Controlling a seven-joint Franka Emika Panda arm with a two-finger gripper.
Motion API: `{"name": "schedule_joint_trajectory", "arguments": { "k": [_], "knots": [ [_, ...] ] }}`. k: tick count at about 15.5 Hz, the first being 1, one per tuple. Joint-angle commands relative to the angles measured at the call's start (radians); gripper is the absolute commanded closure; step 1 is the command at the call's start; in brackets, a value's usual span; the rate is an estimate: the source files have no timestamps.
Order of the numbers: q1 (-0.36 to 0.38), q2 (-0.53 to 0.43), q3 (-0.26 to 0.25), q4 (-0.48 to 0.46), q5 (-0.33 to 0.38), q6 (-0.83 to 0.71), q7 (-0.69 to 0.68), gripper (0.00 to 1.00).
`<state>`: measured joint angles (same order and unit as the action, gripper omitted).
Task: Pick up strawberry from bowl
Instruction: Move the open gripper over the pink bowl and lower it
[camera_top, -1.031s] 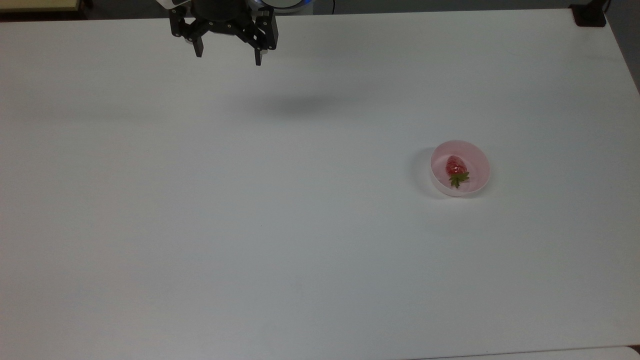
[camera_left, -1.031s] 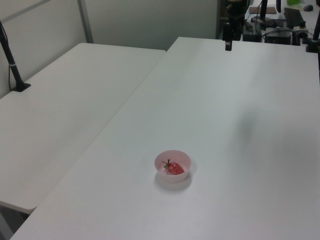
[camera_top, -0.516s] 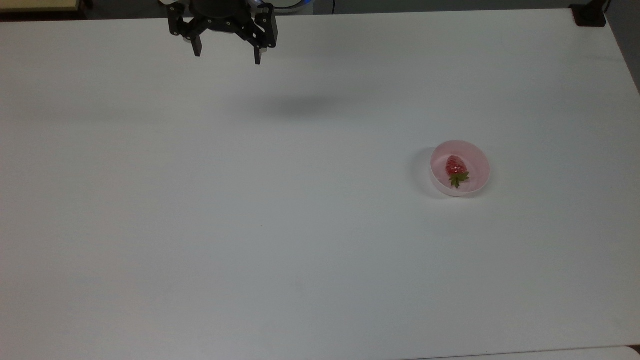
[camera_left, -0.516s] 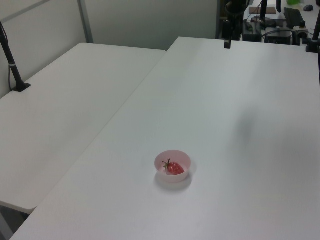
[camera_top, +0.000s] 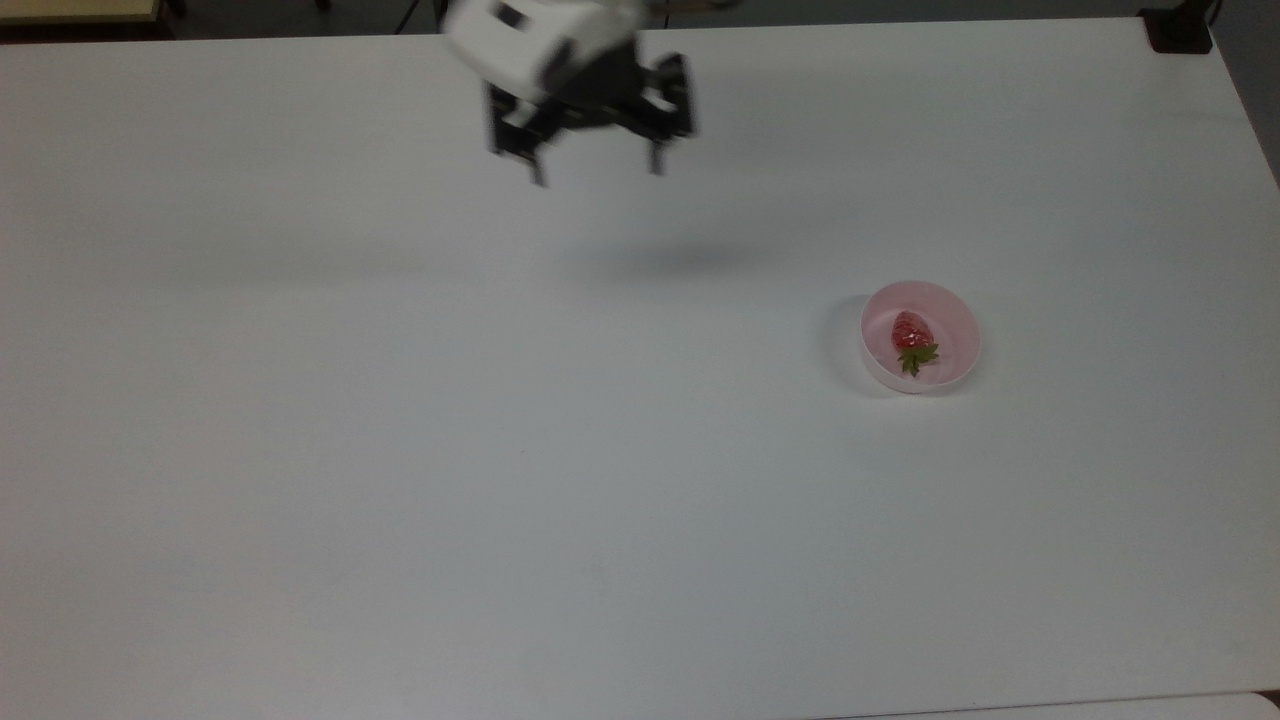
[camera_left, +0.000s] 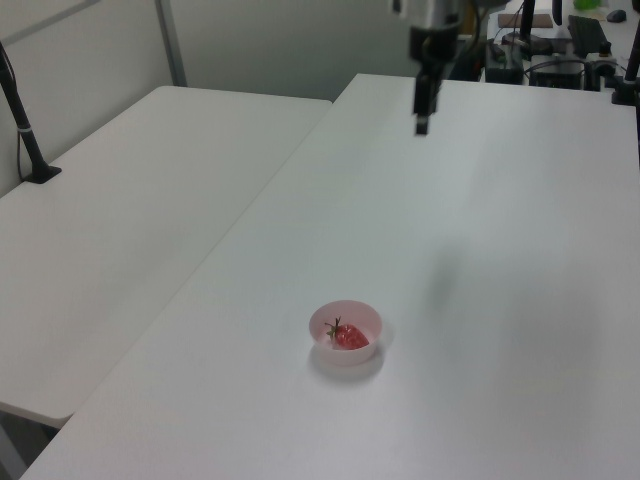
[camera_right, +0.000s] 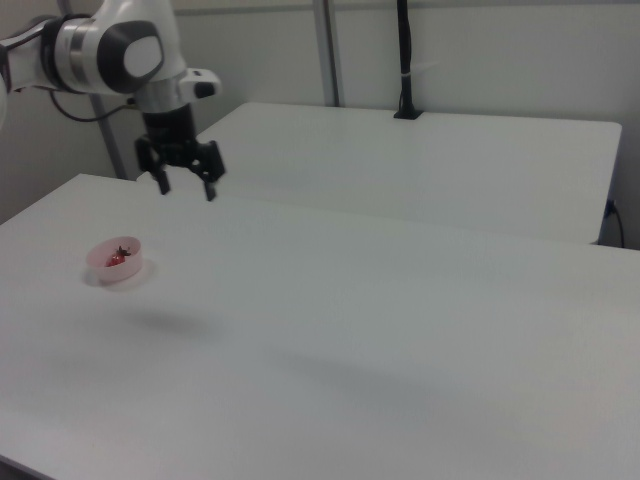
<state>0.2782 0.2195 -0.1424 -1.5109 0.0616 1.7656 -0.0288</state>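
desk (camera_top: 400, 450): one white desk carries everything i need; in the left view a second desk stands beside it, so two desks in all.
arm (camera_right: 110, 45): one, mine, white with grey joints, held high above the desk.
claw (camera_top: 597, 172): one, two fingers spread apart and empty, pointing down, hanging in the air well apart from the bowl; in the top view it sits up and to the top view's left of the bowl.
bowl (camera_top: 945, 305): one, pale pink, upright on the desk, nothing else near it.
strawberry (camera_top: 908, 331): one, red, lying on its side on the bowl's floor, green cap toward the bottom of the top view.
step in hand: i judge this to be the approach, the grasp not yet begun.
how to do it well: carry the claw across until it is square over the berry, keep the fingers wide, then come straight down inside the rim without brushing the wall, since a light bowl would likely slide or tip. line the fingers across the berry's narrow width, not cap to tip. close gently on the red body; it looks glossy and could slip.
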Motion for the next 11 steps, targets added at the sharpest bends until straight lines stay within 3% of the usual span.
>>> {"name": "schedule_joint_trajectory", "arguments": {
  "k": [1,3,8,11],
  "knots": [
    [0.165,0.138,-0.023,0.101,0.061,0.118,0.053,0.04],
    [0.241,0.182,-0.026,0.101,0.058,0.192,0.099,0.10],
    [0.406,0.332,-0.100,0.133,0.058,0.288,0.144,0.14],
    [0.430,0.385,-0.109,0.144,0.058,0.356,0.179,0.18]
  ]
}}
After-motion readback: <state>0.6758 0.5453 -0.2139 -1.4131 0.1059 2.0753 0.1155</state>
